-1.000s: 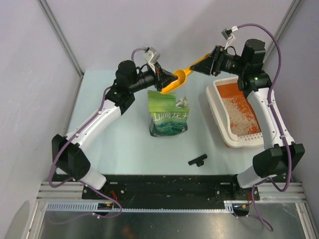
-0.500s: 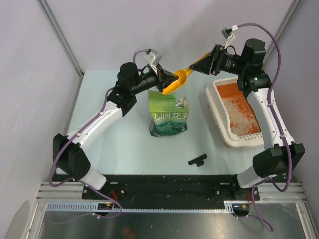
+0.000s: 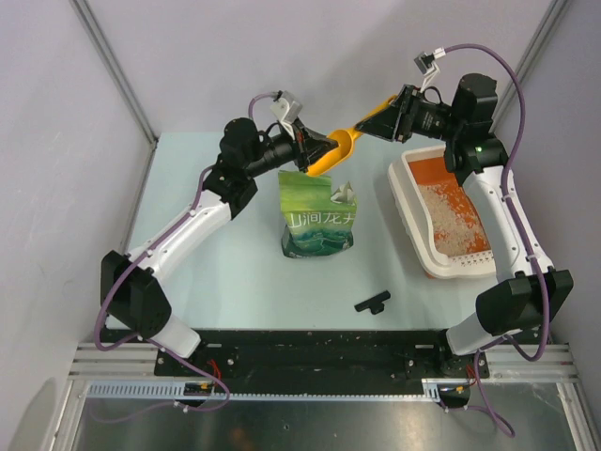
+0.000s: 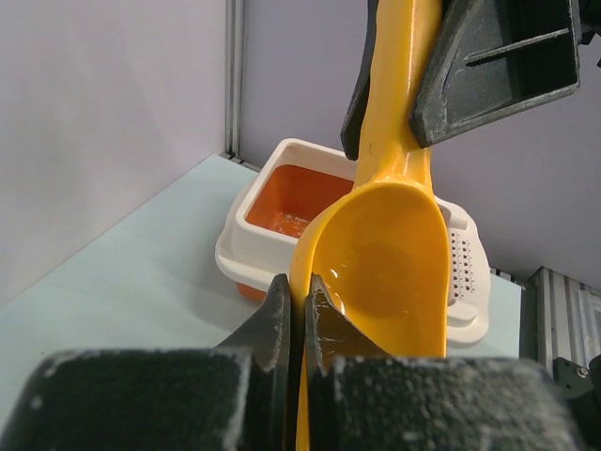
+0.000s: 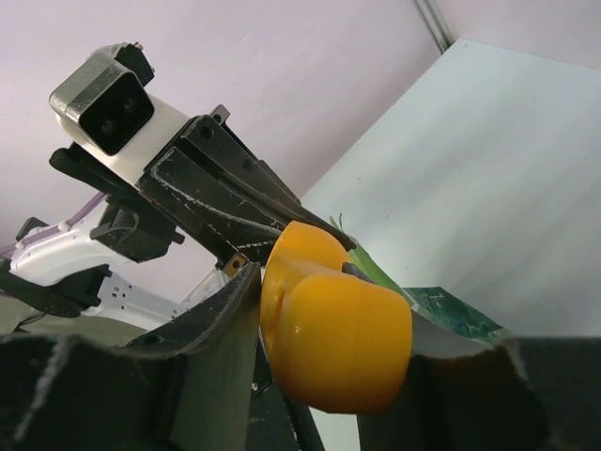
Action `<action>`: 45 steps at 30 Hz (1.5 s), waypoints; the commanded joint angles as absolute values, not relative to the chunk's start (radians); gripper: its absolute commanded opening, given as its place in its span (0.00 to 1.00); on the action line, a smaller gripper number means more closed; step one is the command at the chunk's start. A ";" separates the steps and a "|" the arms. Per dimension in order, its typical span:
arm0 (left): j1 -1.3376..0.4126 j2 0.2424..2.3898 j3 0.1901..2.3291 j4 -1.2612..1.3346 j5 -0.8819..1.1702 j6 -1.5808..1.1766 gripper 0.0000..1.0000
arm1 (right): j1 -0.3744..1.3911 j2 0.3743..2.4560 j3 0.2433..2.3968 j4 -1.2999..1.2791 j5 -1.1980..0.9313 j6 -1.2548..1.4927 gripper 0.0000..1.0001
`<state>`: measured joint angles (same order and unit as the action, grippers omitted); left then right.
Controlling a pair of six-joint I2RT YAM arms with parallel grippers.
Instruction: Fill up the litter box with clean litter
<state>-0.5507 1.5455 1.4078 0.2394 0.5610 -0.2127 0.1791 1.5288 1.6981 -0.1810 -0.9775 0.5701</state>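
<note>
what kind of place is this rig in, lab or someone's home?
Probably a lab robot workcell, not a home: plain panel walls on metal posts, arms bolted to a metal rail, and just a few props: litter box, green bag, orange scoop.

One line of large white Chinese characters runs across the front of the green bag [image 3: 318, 224], which stands at the centre of the tabletop [image 3: 216, 254] in the overhead view. The line appears to read 山涧龙井, though the last character is uncertain at this size. Any smaller print on the bag is too fine to read. In the right wrist view, low and right of centre, only a corner of the bag shows, and its printing is illegible.
</note>
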 commanded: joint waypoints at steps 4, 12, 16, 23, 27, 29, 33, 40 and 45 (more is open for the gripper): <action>-0.549 1.578 1.382 0.224 0.564 -0.199 0.00 | 0.209 1.512 1.733 -0.095 -1.022 0.595 0.43; -0.549 1.583 1.368 0.230 0.560 -0.186 0.00 | 0.227 1.526 1.769 -0.090 -1.026 0.595 0.12; -0.548 1.591 1.365 0.233 0.557 -0.167 0.00 | 0.230 1.525 1.772 -0.121 -1.012 0.563 0.00; -0.517 1.565 1.371 0.232 0.595 -0.115 0.50 | 0.135 1.531 1.784 -0.248 -0.930 0.430 0.00; -0.445 1.525 1.381 0.183 0.661 -0.077 0.58 | 0.098 1.554 1.842 -0.354 -0.917 0.370 0.00; -0.425 1.511 1.388 0.147 0.692 -0.019 0.59 | 0.094 1.562 1.870 -0.394 -0.894 0.330 0.00; -0.411 1.460 1.388 0.055 0.761 0.104 0.67 | 0.103 1.559 1.881 -0.429 -0.876 0.296 0.00; -0.529 1.499 1.465 0.077 0.715 0.110 0.72 | 0.146 1.551 1.855 -0.403 -0.948 0.314 0.00; -0.592 1.558 1.518 0.124 0.515 0.137 0.70 | 0.156 1.536 1.836 -0.385 -0.959 0.337 0.00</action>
